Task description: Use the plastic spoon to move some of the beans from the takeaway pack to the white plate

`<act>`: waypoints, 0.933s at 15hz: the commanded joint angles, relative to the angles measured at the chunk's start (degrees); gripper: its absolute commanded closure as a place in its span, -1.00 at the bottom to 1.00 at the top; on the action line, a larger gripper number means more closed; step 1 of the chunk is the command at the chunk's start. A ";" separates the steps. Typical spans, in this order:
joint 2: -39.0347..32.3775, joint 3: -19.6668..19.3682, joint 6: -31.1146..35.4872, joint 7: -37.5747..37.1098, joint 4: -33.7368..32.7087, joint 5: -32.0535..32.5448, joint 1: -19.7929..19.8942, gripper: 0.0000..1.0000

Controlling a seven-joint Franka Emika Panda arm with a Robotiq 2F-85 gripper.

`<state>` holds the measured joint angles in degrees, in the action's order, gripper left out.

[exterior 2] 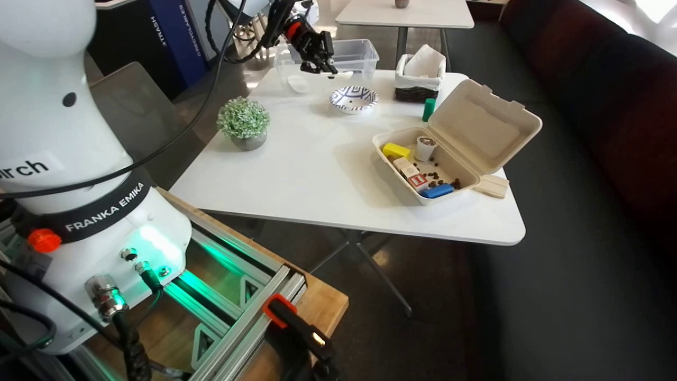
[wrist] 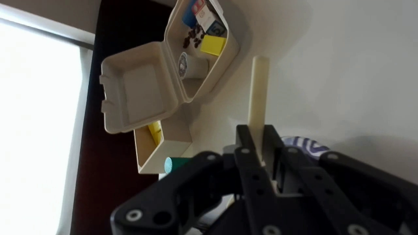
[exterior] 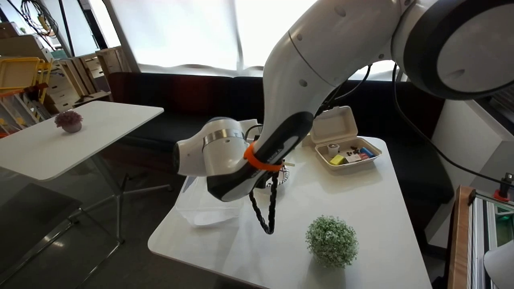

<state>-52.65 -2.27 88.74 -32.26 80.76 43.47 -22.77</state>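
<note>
A white robot arm (exterior: 295,76) reaches over a white table (exterior: 305,208), its links looming large in an exterior view. A clear plastic bin (exterior 2: 365,59) stands at one end of the table, seen in both exterior views. The takeaway pack (exterior 2: 463,140), standing open, sits near a table corner in all three views. A dark, white-lined basket (exterior 2: 415,95) shows its woven side in an exterior view; a potted green plant (exterior: 332,242) appears in both. The blue-patterned white dish (exterior 2: 353,108) rests near the bin, its rim fully round in an exterior view, a mere edge in the wrist view. The black gripper (wrist: 256,138), largely screened by the arm in an exterior view, is seen in the wrist view clamped on a pale spoon (wrist: 258,88), a straight, flat length of it jutting out; whether it lies directly over the dish cannot be told. Only the wrist view shows a block (wrist: 216,29) marked "5" inside the pack, where dark beans (wrist: 186,42) lie loose
</note>
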 commanded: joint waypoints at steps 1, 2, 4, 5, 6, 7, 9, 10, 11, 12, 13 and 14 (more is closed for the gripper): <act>9.79 -0.13 3.92 -2.78 8.91 -3.73 6.58 0.93; 12.24 -0.51 4.63 -3.46 10.97 -4.62 8.30 0.93; 17.42 -0.94 7.50 -3.85 15.71 -6.88 12.11 0.93; 19.27 -0.98 8.77 -3.51 17.26 -8.57 13.73 0.93; 21.41 -0.82 10.98 -3.34 20.09 -10.41 15.21 0.93; 23.45 -0.86 13.37 -3.47 22.81 -12.32 16.49 0.93; 27.36 -0.80 18.92 -2.87 28.62 -16.35 18.27 0.93; 21.72 -2.47 13.75 -1.35 20.19 -13.46 16.24 0.74; 23.39 -2.44 15.75 -1.36 22.79 -14.64 16.85 0.74; 24.62 -2.38 16.73 -1.39 24.65 -15.15 17.15 0.74; 25.41 -2.31 17.16 -1.47 25.75 -15.36 17.21 0.74; 25.87 -2.16 17.30 -1.61 26.35 -15.50 17.21 0.74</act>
<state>-26.72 -3.54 105.99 -34.14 107.19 28.36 -4.75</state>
